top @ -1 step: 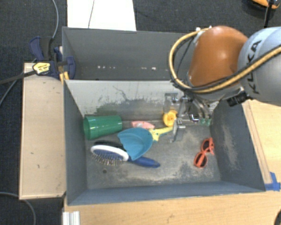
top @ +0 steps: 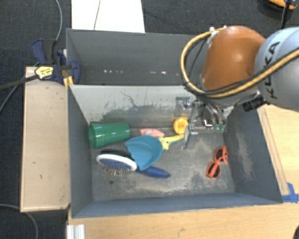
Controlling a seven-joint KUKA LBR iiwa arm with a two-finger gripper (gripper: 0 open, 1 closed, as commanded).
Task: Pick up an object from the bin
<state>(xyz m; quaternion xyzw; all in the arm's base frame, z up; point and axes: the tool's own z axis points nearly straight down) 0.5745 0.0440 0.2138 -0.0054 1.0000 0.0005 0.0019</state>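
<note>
Grey metal bin (top: 129, 59) seen from above. The gripper (top: 192, 136) hangs low near the back wall, just right of a yellow toy (top: 179, 126); whether it is open or closed cannot be told. A blue scoop (top: 145, 151) and a green cup (top: 108, 133) lie to the left, red sunglasses (top: 217, 162) to the right.

Arm: your grey arm (top: 289, 63) comes in from the right of the view and bends down toward the middle.
Wrist: you see an orange cover (top: 229, 59) domed over it, its rounded back turned up to the camera.
Cable: a yellow-and-black cable (top: 187, 78) loops round the cover's left side and runs back across your arm.
Gripper: your gripper (top: 197, 131) hangs just below the cover, pointing downward.
</note>
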